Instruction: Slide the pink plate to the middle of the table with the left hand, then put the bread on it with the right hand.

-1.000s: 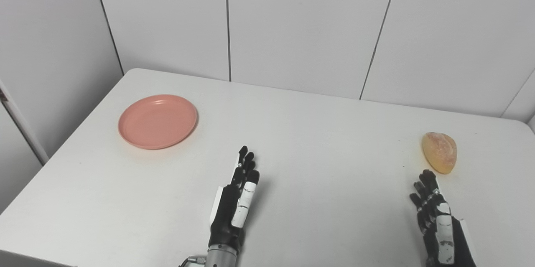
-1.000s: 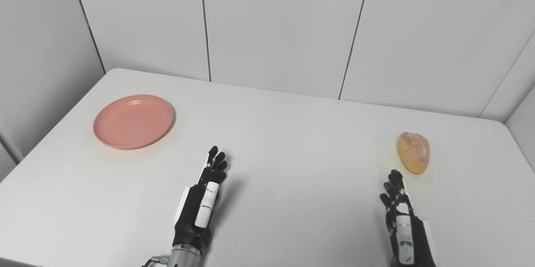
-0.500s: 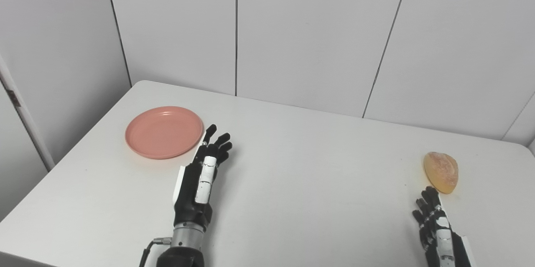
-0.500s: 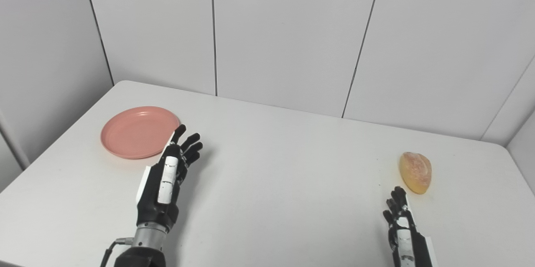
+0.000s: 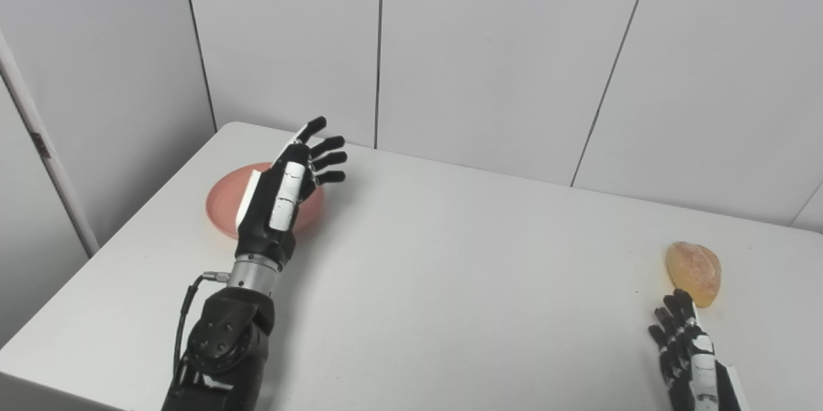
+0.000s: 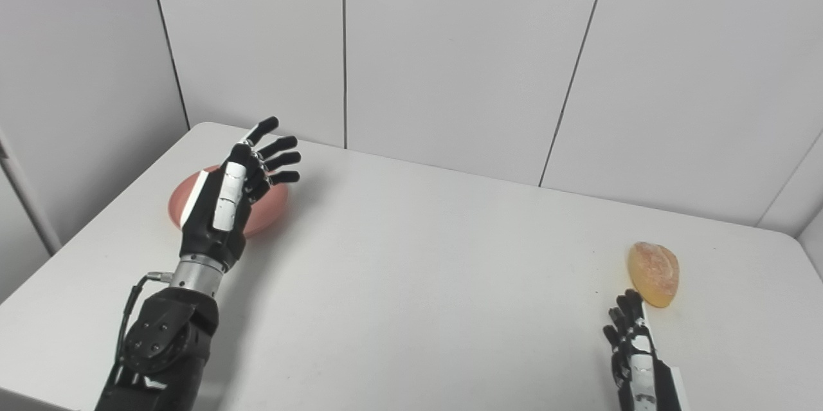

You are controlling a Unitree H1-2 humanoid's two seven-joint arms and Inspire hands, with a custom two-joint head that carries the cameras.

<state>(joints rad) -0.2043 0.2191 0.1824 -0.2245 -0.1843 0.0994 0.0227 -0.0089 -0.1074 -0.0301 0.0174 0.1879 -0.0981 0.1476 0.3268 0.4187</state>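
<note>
The pink plate (image 5: 222,205) lies on the white table (image 5: 450,282) at the far left, mostly hidden behind my left hand. My left hand (image 5: 286,189) is open, fingers spread, raised over the plate with its fingertips past the plate's far right rim; whether it touches the plate I cannot tell. The bread (image 5: 694,265), a golden oval roll, lies at the right edge of the table. My right hand (image 5: 688,350) is open and empty on the table just in front of the bread, a small gap apart. In the right eye view the plate (image 6: 183,202) and bread (image 6: 654,273) show the same way.
White panelled walls stand behind the table and along its left side. The table's left and front edges are close to my left arm (image 5: 222,334).
My left hand has reached forward and left from the table's middle front to over the plate, now covering most of it. The camera has tilted and shifted. The right hand and bread stay put.
</note>
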